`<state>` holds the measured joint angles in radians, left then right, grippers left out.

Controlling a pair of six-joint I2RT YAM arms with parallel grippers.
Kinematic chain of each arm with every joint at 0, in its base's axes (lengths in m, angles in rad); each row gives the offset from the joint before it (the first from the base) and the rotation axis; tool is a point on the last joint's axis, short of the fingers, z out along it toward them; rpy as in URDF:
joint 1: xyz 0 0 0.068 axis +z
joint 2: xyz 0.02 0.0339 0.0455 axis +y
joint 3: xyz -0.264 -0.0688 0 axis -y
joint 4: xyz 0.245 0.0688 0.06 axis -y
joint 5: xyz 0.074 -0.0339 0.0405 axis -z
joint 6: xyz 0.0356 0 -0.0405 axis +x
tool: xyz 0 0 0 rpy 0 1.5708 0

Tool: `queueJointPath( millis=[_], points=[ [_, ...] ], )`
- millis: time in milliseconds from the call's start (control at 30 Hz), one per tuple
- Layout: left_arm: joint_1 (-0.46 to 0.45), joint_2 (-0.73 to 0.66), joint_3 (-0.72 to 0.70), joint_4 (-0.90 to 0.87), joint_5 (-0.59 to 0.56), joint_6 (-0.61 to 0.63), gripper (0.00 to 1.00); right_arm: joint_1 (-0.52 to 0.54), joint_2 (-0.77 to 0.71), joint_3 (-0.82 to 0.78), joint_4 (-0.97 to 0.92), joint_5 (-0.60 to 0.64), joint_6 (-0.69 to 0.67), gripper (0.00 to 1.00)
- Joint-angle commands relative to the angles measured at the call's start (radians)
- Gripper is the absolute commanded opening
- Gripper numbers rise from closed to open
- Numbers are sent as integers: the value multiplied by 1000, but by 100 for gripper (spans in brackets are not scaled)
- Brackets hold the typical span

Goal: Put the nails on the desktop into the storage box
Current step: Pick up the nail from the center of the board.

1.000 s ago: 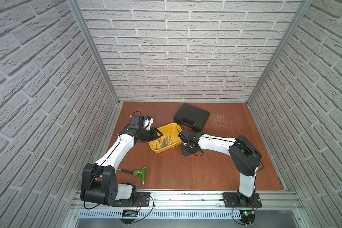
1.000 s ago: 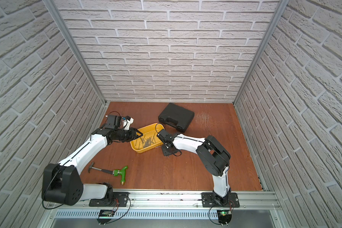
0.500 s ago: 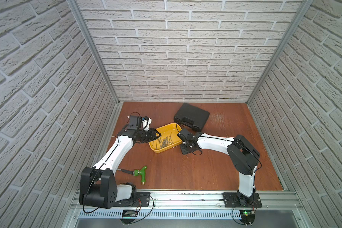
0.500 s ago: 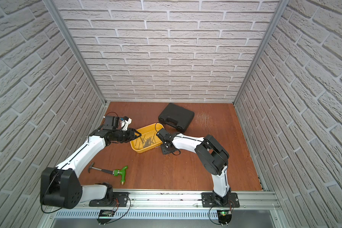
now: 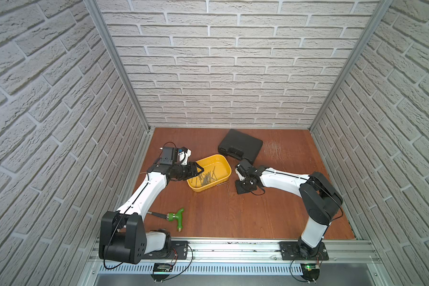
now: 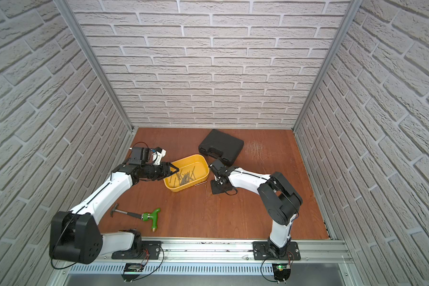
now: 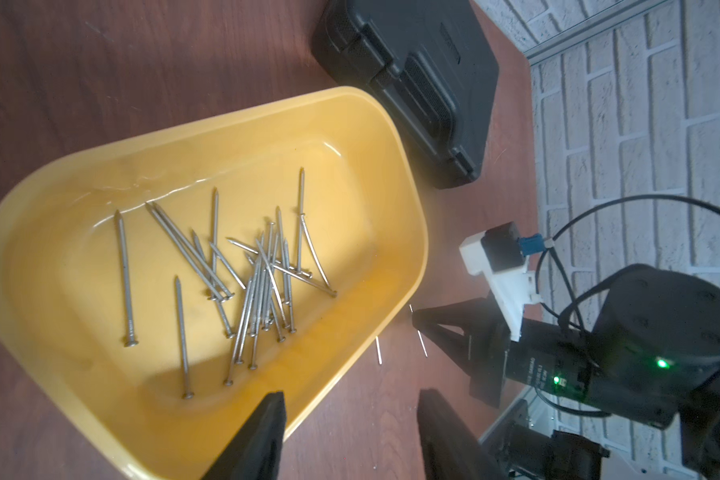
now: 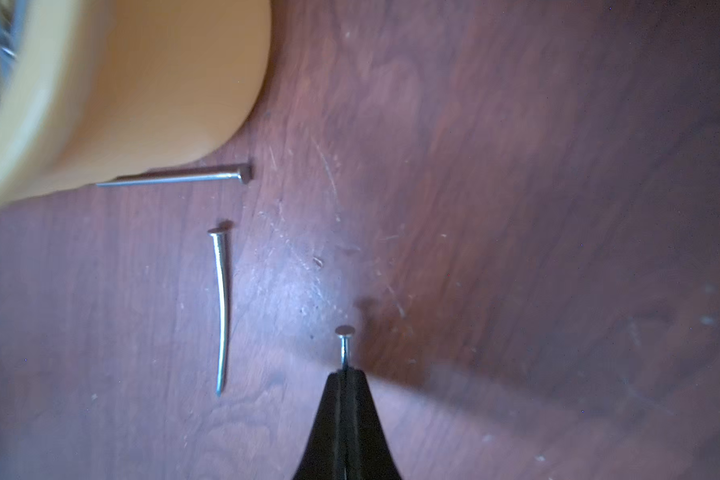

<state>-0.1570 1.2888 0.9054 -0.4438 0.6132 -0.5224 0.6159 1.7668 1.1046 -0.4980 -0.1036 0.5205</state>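
Nail [image 8: 344,347] pinched by its shank in the clenched right gripper [image 8: 345,374], head poking out sideways, across the gripper's axis, low over the desktop [image 8: 516,208]. Storage box [image 5: 218,163] lies just beside, toward the robot's left; a bent nail [image 8: 223,311] and a straight nail [image 8: 175,178], the latter at the foot of the box wall, lie between them. More nails [image 7: 258,291] heap inside. Left gripper [image 7: 352,399] hangs released over the box's opposite corner, likely crowding the drop. Black case [image 5: 240,146] sits close behind the right gripper
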Motion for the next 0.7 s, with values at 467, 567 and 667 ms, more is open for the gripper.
queueJointPath(
  millis=[467,567,667],
  points=[
    [-441,-143,-28,103,-318,720,98,-169,-192,6,143,-599,371,2],
    [-497,-204,-95,192,-433,896,98,-169,-196,22,156,-623,409,2],
    [-560,-264,-180,295,-504,1117,98,-170,-194,38,166,-645,441,2]
  ],
)
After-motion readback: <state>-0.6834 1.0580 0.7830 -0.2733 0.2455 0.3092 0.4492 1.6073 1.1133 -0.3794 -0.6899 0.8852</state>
